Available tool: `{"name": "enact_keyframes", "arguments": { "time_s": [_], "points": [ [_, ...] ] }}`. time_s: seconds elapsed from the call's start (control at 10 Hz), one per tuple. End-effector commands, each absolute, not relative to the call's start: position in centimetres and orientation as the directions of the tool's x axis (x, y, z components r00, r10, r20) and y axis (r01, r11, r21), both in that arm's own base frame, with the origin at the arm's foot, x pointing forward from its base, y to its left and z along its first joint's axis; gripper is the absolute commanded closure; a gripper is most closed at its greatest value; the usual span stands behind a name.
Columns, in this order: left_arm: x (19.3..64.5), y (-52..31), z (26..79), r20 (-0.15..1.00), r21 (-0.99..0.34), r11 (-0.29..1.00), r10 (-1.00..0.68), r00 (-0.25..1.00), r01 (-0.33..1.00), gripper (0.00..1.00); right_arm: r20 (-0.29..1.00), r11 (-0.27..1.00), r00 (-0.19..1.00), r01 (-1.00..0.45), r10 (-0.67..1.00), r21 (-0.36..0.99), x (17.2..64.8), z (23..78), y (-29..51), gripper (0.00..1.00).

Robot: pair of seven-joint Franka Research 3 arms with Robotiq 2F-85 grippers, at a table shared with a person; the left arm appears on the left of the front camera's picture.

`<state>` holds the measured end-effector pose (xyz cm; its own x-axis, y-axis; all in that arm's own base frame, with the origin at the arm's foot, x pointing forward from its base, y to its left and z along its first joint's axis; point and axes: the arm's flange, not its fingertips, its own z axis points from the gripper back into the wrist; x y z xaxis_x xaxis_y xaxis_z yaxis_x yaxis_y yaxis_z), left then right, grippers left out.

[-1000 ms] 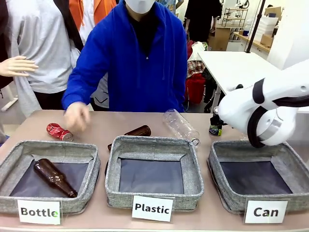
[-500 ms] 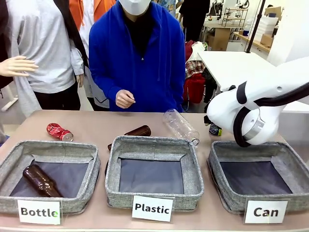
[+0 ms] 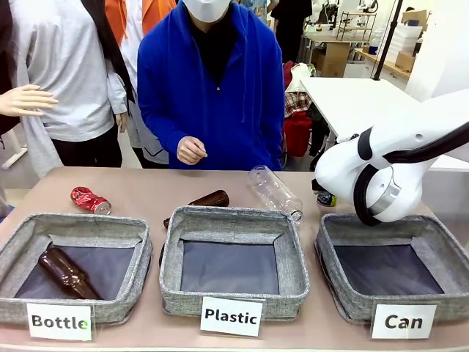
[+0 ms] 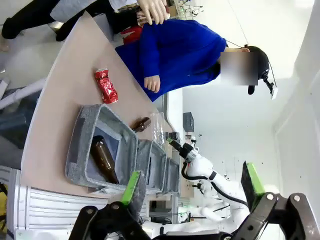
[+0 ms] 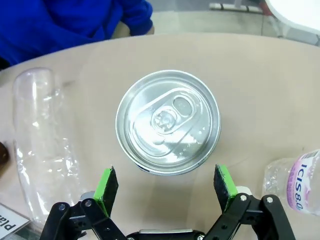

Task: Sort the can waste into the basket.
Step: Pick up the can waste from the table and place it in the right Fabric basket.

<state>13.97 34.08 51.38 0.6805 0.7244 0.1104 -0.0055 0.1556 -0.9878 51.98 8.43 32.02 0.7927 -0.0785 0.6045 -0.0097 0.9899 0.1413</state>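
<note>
Right gripper [image 5: 166,182] wide open, empty, straight above the upright drink can [image 5: 168,121] by the desk's [image 5: 260,95] far edge, lid facing it.

Bare table [image 5: 260,90] rings the upright can [image 5: 168,122] toward the far edge. A lying clear bottle [image 5: 37,135] flanks one side, a labelled bottle [image 5: 295,185] the other.

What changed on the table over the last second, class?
The person's hand withdrew from beside the red can to their chest. The brown bottle in the Bottle basket slid leftward. The right arm shifted left over the black can. Cans and baskets stayed put; nothing grasped.
</note>
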Motion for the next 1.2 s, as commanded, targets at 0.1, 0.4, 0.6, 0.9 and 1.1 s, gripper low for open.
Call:
{"name": "enact_keyframes", "arguments": {
  "time_s": [0.1, 0.4, 0.6, 0.9, 1.1],
  "points": [
    [17.5, 31.0, 50.1, -0.004, -0.999, 0.036, 0.523, 0.852, -0.027, 0.0, 0.628, 0.987, 0.768, 0.032, -0.125, 0.157, 53.0, 32.5, 8.7, 0.0],
    [21.7, 26.1, 46.7, -0.184, -0.979, 0.029, 0.274, 0.944, -0.2, 0.0, 0.657, 0.987, 0.743, 0.027, -0.128, 0.162, 53.5, 31.8, 8.3, 0.0],
    [21.9, 25.7, 46.9, -0.124, -0.992, -0.003, 0.319, 0.94, -0.13, 0.0, 0.667, 0.982, 0.729, 0.043, -0.156, 0.184, 54.6, 32.0, 8.0, 0.0],
    [21.9, 25.7, 46.9, -0.124, -0.992, -0.003, 0.319, 0.94, -0.13, 0.0, 0.661, 0.98, 0.733, 0.035, -0.16, 0.198, 54.8, 32.1, 7.7, 0.6],
    [21.9, 25.7, 46.9, -0.124, -0.992, -0.003, 0.319, 0.94, -0.13, 0.0, 0.652, 0.98, 0.742, 0.034, -0.156, 0.196, 54.3, 31.8, 7.6, 1.0]
  ]
}}
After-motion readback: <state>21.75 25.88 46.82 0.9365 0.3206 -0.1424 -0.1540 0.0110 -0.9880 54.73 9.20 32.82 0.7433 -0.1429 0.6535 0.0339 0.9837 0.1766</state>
